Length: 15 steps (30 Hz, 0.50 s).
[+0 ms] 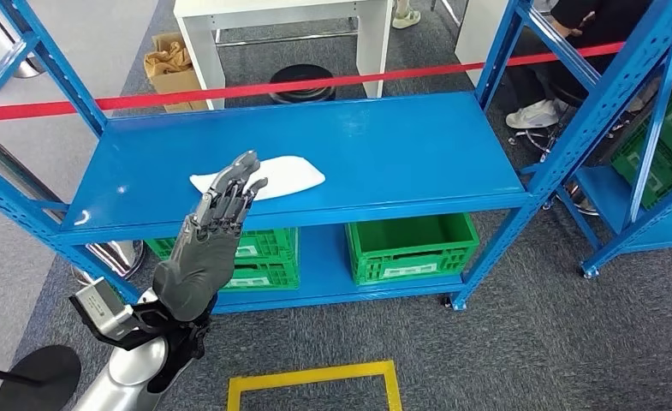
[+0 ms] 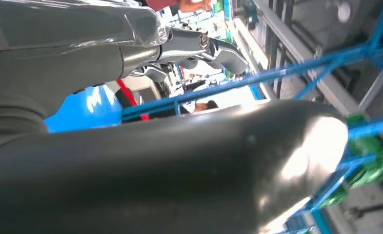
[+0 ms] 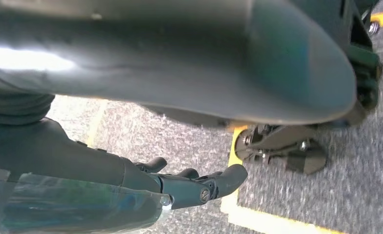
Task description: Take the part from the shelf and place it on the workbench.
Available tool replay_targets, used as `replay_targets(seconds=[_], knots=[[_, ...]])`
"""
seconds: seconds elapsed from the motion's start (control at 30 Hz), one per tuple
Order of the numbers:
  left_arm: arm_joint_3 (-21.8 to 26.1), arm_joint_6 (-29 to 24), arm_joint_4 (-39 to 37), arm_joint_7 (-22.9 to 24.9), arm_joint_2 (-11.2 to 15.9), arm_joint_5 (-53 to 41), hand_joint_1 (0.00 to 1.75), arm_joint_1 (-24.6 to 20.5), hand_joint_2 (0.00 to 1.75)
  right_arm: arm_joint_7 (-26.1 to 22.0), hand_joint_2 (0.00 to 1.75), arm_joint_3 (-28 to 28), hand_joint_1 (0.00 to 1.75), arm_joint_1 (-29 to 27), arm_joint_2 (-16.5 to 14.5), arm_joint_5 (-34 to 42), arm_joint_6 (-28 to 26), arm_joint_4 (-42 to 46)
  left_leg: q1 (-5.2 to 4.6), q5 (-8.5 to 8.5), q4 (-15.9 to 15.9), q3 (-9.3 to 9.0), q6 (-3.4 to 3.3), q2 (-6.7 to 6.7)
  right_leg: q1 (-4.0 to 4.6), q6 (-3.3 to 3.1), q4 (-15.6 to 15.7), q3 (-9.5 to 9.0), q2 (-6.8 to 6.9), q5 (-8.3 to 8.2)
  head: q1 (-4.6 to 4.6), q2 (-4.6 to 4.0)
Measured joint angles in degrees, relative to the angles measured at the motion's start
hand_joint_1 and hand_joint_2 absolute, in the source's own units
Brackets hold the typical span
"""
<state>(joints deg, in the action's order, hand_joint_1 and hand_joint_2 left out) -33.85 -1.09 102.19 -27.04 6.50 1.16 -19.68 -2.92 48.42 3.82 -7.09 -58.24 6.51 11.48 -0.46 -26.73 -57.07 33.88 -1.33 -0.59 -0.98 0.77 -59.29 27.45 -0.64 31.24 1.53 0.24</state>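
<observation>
The left hand [image 1: 215, 231] is reaching up from about seven o'clock with its fingers spread and holding nothing, its tips overlapping the near end of the white part [image 1: 268, 177]. The part is lying flat on the blue shelf [image 1: 401, 145], left of centre, so the pick-up and the carry to the workbench are both remaining. The right hand [image 3: 131, 180] is hanging over the carpet with fingers extended and holding nothing.

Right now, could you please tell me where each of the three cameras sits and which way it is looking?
Head view: high on the body, looking forward and down at the blue shelf, the white part and the raised left hand.
Left wrist view: behind the left hand, facing past its fingers at the blue shelf frame.
Right wrist view: behind the hanging right hand, facing down at grey carpet and yellow floor tape.
Shared: head and left wrist views both show the left hand and shelf.
</observation>
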Motion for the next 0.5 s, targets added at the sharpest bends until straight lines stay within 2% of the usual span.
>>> replay_targets(seconds=[0.03,0.07,0.1,0.17,0.2,0.23,0.27,0.3,0.37,0.4,0.43,0.5], knots=[[0.05,-0.02,-0.07,0.04,-0.01,0.14,0.00,-0.27,0.00,0.04,0.00,-0.01,0.00,0.08,-0.02,-0.02,0.01,-0.01,0.19,-0.22,0.30,-0.85,-0.31,0.00,0.04,0.19,-1.72,0.48,0.05,-0.35,-0.11,0.00],[0.07,-0.05,-0.12,0.07,-0.01,0.24,0.00,-0.41,0.00,0.05,0.00,-0.01,0.00,0.22,-0.02,-0.06,0.03,-0.01,0.36,-0.50,0.46,-1.76,-0.57,0.08,0.05,0.30,-4.33,1.94,0.09,-0.30,-0.25,0.00],[0.09,-0.10,-0.19,0.10,0.01,0.35,0.00,-0.48,0.00,0.05,0.00,0.00,0.00,0.33,0.01,-0.13,0.05,-0.01,0.46,-0.96,0.56,-2.41,-0.75,0.19,0.04,0.47,-7.98,4.36,0.13,0.26,-0.37,0.00],[0.10,-0.21,-0.32,0.10,0.10,0.57,0.00,-0.51,0.00,0.07,0.00,0.01,0.00,0.31,0.09,-0.29,0.10,-0.01,0.54,-2.20,0.57,-3.66,-0.98,0.22,0.02,0.98,-14.71,9.84,0.14,3.22,-0.51,0.00],[0.10,-0.25,-0.38,0.08,0.16,0.64,0.00,-0.50,0.00,0.08,0.00,0.01,0.00,0.16,0.16,-0.37,0.12,-0.01,0.59,-2.95,0.57,-4.44,-0.96,0.13,0.01,1.24,-16.31,11.97,0.15,5.04,-0.51,0.00],[0.10,-0.27,-0.49,0.00,0.25,0.81,0.00,-0.49,0.00,0.10,0.00,0.01,0.00,0.01,0.23,-0.43,0.12,-0.01,0.67,-3.74,0.57,-5.38,-0.88,0.02,0.00,1.41,-15.97,13.22,0.16,6.18,-0.54,0.00],[0.10,-0.27,-0.66,-0.15,0.35,1.10,0.00,-0.49,0.00,0.11,0.00,0.01,0.00,-0.13,0.31,-0.48,0.10,-0.01,0.77,-4.62,0.57,-6.45,-0.73,-0.08,-0.02,1.50,-13.97,13.70,0.19,6.06,-0.53,0.00],[0.10,-0.31,-0.89,-0.38,0.45,1.52,0.00,-0.50,0.00,0.14,0.00,0.02,0.00,-0.23,0.40,-0.52,0.07,-0.01,0.87,-5.58,0.57,-7.49,-0.51,-0.14,-0.06,1.55,-10.60,13.60,0.25,3.95,-0.55,0.00],[0.08,-0.49,-1.56,-0.83,0.72,2.47,0.00,-0.57,0.00,0.20,0.00,0.09,0.00,-0.37,0.51,-0.55,-0.10,-0.06,0.81,-7.64,0.47,-9.46,0.11,-0.19,-0.12,1.28,-4.04,12.92,0.69,-3.47,-0.64,0.00],[0.07,-0.69,-1.94,-1.04,0.90,2.87,0.00,-0.73,0.00,0.27,0.00,0.16,0.00,-0.40,0.54,-0.56,-0.26,-0.09,0.72,-8.63,0.55,-10.24,0.50,-0.22,-0.08,0.96,-2.33,12.45,0.89,-6.42,-0.60,0.00],[0.02,-1.05,-2.51,-1.41,1.15,3.38,0.00,-1.12,0.00,0.37,0.00,0.24,0.00,-0.36,0.55,-0.56,-0.51,-0.12,0.63,-9.20,0.55,-11.07,0.89,-0.27,0.00,0.51,-1.81,12.04,1.05,-7.84,-0.60,0.00],[-0.08,-2.32,-4.29,-2.69,1.90,4.74,0.00,-2.56,0.00,0.60,0.00,0.43,0.00,-0.03,0.60,-0.57,-0.98,-0.11,0.65,-8.64,-0.90,-11.06,1.54,-0.26,0.00,-0.30,-1.90,11.02,1.03,-7.50,-0.50,0.00]])
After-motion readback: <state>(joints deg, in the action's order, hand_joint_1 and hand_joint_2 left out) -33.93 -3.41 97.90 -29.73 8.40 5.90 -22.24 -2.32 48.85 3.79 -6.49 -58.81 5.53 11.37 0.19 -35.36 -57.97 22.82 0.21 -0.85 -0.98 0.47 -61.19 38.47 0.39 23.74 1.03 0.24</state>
